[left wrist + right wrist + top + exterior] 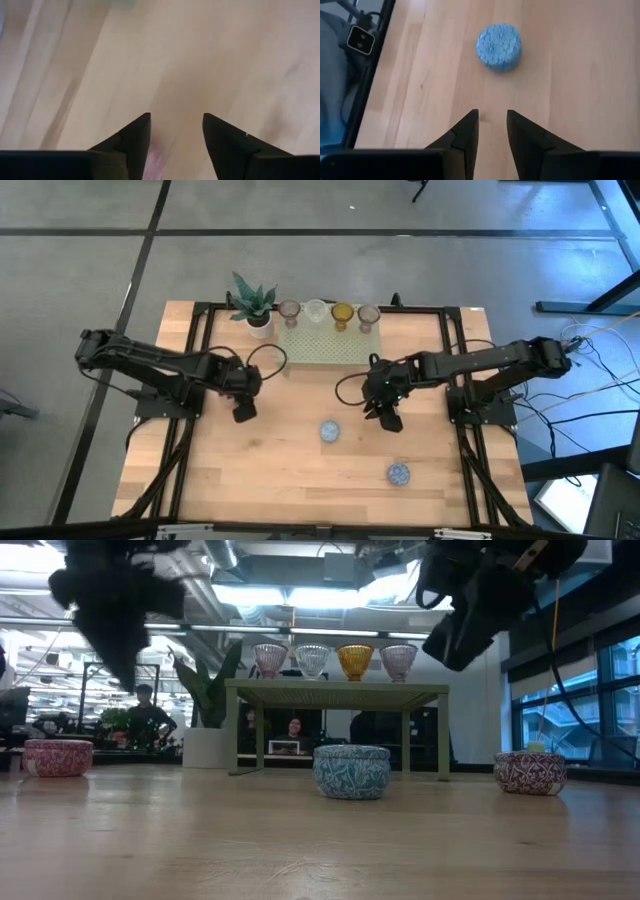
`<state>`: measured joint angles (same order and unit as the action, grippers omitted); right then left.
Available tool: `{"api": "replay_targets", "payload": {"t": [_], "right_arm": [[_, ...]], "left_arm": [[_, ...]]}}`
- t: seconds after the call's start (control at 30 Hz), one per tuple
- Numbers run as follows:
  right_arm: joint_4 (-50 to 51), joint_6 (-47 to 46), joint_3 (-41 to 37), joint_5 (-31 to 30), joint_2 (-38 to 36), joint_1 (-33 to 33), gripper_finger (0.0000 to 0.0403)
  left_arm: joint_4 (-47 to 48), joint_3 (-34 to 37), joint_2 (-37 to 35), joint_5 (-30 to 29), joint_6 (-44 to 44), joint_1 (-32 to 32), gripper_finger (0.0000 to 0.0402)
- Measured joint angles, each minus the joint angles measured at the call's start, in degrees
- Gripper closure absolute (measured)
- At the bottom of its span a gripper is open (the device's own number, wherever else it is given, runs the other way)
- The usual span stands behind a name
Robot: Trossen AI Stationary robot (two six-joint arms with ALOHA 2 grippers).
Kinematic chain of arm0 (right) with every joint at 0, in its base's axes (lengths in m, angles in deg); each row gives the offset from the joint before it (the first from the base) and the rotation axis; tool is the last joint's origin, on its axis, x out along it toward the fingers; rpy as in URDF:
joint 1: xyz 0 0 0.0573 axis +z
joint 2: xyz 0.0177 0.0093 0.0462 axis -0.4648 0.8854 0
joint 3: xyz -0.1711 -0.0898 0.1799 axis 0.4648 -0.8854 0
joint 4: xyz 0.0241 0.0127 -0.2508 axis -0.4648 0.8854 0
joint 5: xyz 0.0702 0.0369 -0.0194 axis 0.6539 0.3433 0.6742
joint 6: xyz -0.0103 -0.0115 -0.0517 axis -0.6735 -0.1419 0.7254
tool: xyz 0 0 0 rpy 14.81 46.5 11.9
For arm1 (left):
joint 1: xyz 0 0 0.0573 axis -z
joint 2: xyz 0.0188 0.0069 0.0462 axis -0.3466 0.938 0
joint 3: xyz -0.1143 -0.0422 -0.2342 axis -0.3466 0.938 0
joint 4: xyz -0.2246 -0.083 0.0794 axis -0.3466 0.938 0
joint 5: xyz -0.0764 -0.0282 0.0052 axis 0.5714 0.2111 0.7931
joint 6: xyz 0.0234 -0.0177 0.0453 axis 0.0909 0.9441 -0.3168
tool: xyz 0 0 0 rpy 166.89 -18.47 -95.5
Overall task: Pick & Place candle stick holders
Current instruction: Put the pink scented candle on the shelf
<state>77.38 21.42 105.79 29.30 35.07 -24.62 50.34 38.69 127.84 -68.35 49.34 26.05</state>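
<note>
Four glass candle stick holders stand in a row on a pale green stand (325,345): pinkish (289,310), clear (316,310), amber (342,312), pinkish (368,314). On the table rest a blue speckled holder (329,430), a second speckled one (398,473) and a pink one (58,756). My left gripper (243,414) hangs open above the pink holder, which the arm hides in the high view. My right gripper (392,420) hovers narrowly open above bare wood between the two speckled holders; a blue holder (498,46) lies ahead of its fingers.
A small potted plant (252,305) stands at the stand's left end. Black frame rails (190,380) run along the table's sides. Bare wood lies along the near edge. People sit in the room beyond the table.
</note>
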Motion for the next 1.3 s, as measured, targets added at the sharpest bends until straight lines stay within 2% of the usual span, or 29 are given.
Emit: {"api": "replay_targets", "payload": {"t": [0.1, 0.23, 0.5, 0.7, 0.87, 1.03, 1.3], "right_arm": [[-0.45, 2.95, 0.59, 0.02, -0.11, -0.31, 0.0298], [-0.47, 4.13, 0.63, 0.20, -0.09, -0.29, 0.0298], [-0.42, 4.00, 0.63, 0.20, -0.09, -0.29, 0.0298], [-0.40, 4.02, 0.66, 0.20, -0.09, -0.29, 0.0298], [-0.36, 4.01, 0.66, 0.20, -0.09, -0.29, 0.0298], [-0.33, 4.15, 0.68, 0.20, -0.09, -0.31, 0.0298], [-0.19, 4.17, 0.68, 0.20, -0.09, -0.31, 0.0298]], "left_arm": [[8.31, 0.00, 0.00, 1.03, 4.85, -1.19, 0.0206], [14.45, 0.00, 0.00, 3.82, 6.06, -1.80, 0.0177], [14.62, 0.43, 0.02, 4.57, 5.63, -1.82, 0.0122], [13.08, 6.06, 0.02, 5.13, 5.62, -1.82, 0.0094], [9.24, 8.70, 0.09, 5.06, 5.64, -1.82, 0.0087], [8.65, 8.73, 0.09, 3.14, 5.35, -2.09, 0.0086], [7.78, 8.74, 0.09, 4.06, 5.01, -4.97, 0.0086]]}}
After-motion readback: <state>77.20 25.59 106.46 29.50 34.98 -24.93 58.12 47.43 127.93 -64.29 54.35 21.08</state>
